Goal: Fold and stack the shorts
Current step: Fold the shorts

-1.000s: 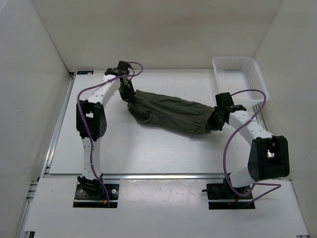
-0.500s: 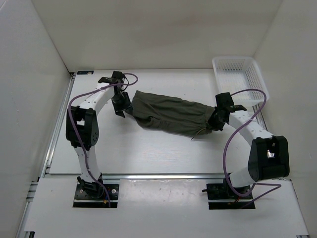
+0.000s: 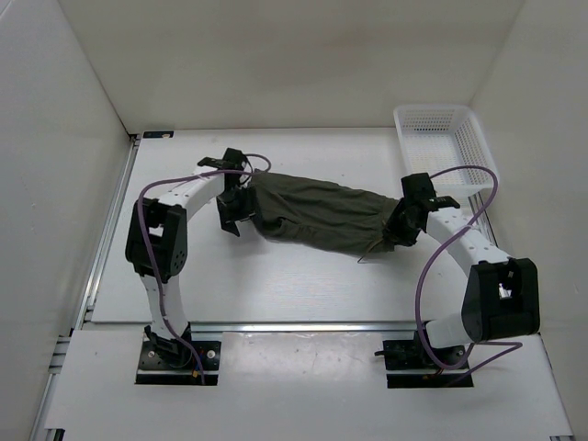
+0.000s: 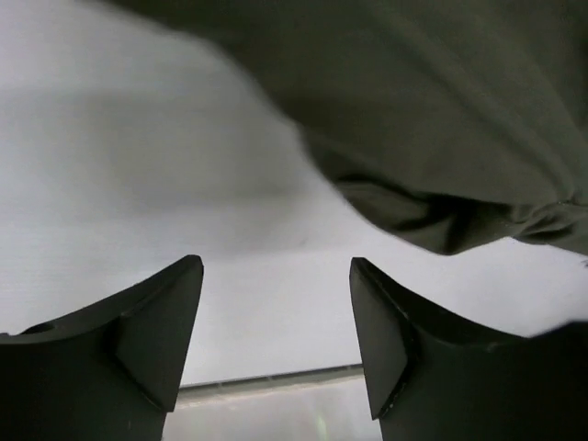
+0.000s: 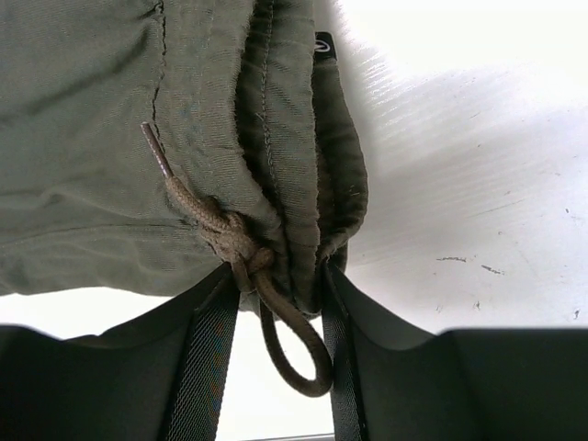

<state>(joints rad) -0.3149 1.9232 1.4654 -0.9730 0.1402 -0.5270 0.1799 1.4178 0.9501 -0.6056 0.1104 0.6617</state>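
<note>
White arm links (image 3: 162, 296), black joints (image 3: 501, 299), purple cables (image 3: 422, 276)

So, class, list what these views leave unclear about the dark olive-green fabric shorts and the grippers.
Top view: layers of the dark olive-green fabric shorts, too small to count.
Left wrist view: the shorts' edge, blurred and cut off by the frame's top.
Right wrist view: whether the right gripper pinches; bunched waistband fills its jaws.
</note>
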